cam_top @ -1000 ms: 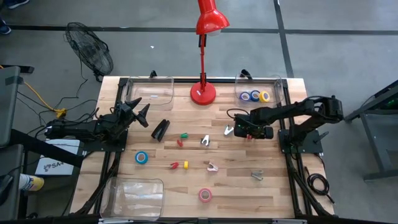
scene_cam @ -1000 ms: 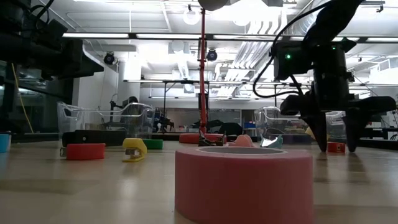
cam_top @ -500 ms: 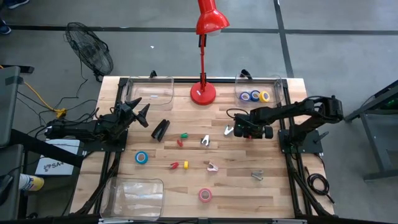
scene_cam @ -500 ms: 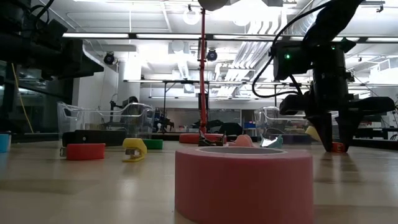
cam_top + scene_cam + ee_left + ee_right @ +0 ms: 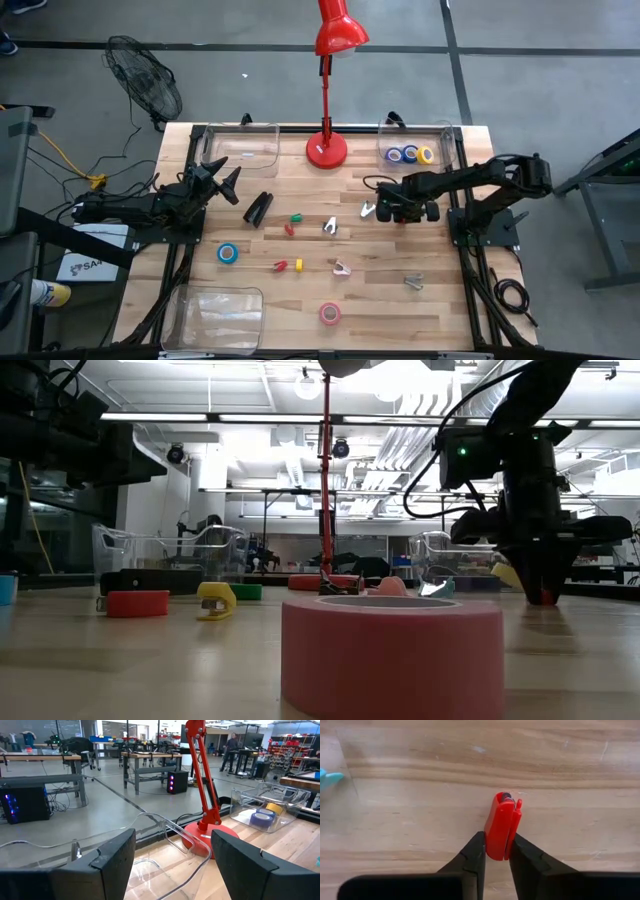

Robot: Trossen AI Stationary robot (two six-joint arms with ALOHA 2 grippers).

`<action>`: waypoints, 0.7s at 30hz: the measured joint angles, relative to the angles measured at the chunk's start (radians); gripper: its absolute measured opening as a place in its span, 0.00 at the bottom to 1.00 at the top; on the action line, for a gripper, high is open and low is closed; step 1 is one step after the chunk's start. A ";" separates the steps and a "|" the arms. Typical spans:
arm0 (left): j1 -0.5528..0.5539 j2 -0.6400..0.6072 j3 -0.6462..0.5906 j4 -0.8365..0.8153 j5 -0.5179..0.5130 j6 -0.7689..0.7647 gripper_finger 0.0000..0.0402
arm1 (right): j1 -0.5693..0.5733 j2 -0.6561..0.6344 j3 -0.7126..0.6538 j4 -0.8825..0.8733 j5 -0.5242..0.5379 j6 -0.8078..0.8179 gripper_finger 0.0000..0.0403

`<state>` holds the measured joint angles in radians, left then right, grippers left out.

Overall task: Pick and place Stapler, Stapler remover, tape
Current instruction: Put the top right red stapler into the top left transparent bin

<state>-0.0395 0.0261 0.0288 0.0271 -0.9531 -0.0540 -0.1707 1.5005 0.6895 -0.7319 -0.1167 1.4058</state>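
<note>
My right gripper [image 5: 496,854] points down at the table's right middle [image 5: 405,212], shut on a small red mini stapler. In the high view the gripper hides the mini stapler. The black stapler [image 5: 258,207] lies flat left of centre. A blue tape roll [image 5: 228,253] and a pink one [image 5: 329,313] lie on the wood. More rolls [image 5: 410,154] sit in the back right bin. My left gripper [image 5: 172,865] waits open and level at the left edge [image 5: 225,178]. My right gripper pinches the red mini stapler's two flat sides [image 5: 492,845] between its two fingers, which press its two leaves together. The fingers come from above, pointing down. The mini stapler stands at table level [image 5: 541,597], not lifted.
Several other small removers and mini staplers, among them a white remover [image 5: 368,209], a green mini stapler and a pink remover [image 5: 342,268], are scattered mid-table. A red lamp's base [image 5: 327,150] stands at the back centre. Clear bins sit at the back left [image 5: 240,150] and front left [image 5: 215,315].
My right gripper has stayed in place and shut: its fingers stood apart on either side of the red mini stapler and now meet on it. The mini stapler has kept its place on the table.
</note>
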 joint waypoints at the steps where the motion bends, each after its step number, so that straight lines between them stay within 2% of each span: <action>1: 0.000 0.000 0.000 0.000 0.000 0.000 0.63 | 0.000 0.000 0.000 0.000 -0.004 -0.001 0.14; 12: 0.000 0.000 0.000 0.000 0.000 0.000 0.63 | 0.000 0.000 0.000 0.001 -0.010 -0.007 0.14; 21: 0.000 0.000 0.000 0.000 0.000 0.000 0.63 | 0.001 0.002 0.015 0.017 -0.053 -0.146 0.14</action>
<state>-0.0395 0.0264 0.0290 0.0271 -0.9532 -0.0539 -0.1699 1.5021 0.7041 -0.7153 -0.1701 1.2593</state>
